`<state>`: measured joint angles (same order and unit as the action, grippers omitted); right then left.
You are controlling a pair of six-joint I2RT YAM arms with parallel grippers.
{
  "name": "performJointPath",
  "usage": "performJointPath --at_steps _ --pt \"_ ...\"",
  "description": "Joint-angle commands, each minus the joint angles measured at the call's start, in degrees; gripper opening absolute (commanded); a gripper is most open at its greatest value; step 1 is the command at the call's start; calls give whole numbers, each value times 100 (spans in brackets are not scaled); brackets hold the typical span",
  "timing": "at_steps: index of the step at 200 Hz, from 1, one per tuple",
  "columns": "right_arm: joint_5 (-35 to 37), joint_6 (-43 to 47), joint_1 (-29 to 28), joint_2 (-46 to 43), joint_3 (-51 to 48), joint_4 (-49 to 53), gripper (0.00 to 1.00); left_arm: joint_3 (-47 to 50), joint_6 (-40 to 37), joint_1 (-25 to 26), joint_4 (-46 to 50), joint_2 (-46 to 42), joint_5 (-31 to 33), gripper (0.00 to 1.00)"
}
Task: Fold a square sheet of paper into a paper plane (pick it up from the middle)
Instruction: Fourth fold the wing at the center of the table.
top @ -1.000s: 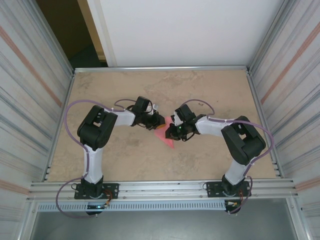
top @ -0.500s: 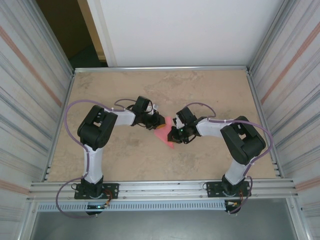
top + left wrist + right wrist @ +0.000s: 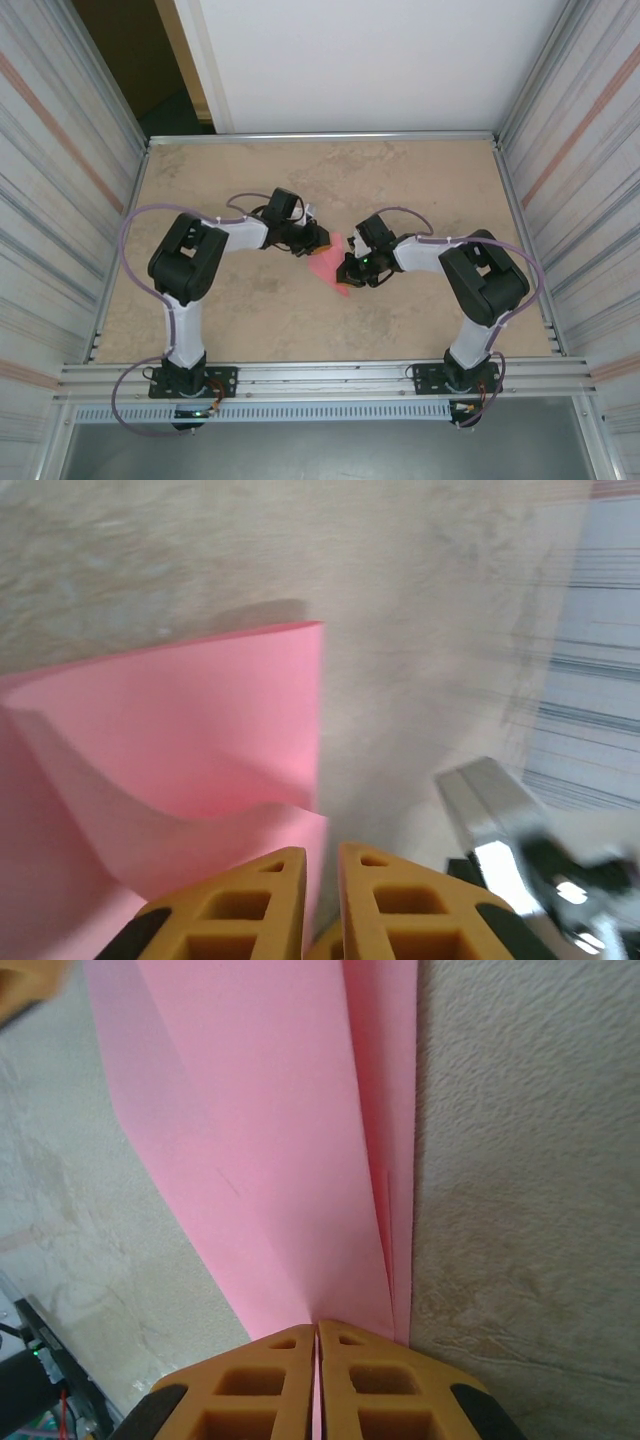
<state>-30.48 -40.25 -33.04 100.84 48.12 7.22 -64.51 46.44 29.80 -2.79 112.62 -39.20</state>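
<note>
Creases already run the length of the pink paper point(image 3: 328, 264), which sits near the middle of the tabletop point(image 3: 430, 180), well clear of every edge and strung between the two hands. The right hand point(image 3: 317, 1325) is clamped shut on the narrow end where the folds converge, and the layers fan away from its fingertips. The left hand point(image 3: 322, 852) has its fingers drawn almost together at one edge of the sheet. It looks to be pinching that edge, though the contact itself is tucked under the fingertips. This stuff is feather-light, limp and a little springy: the free flap bows up rather than lying flat. It would likely slip or tear if tugged, so I'd take hold on the stacked, creased layers, never on a lone loose flap.
</note>
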Motion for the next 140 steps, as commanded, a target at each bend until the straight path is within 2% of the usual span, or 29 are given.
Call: performJointPath --at_steps 1,57,140 --pt "62 201 93 236 -6 540 10 201 -274 134 209 -389 -80 17" --pt "-216 700 241 335 164 806 8 257 -378 386 457 -189 130 15" --pt "-564 433 258 -98 89 526 9 -259 -296 448 1511 349 660 14"
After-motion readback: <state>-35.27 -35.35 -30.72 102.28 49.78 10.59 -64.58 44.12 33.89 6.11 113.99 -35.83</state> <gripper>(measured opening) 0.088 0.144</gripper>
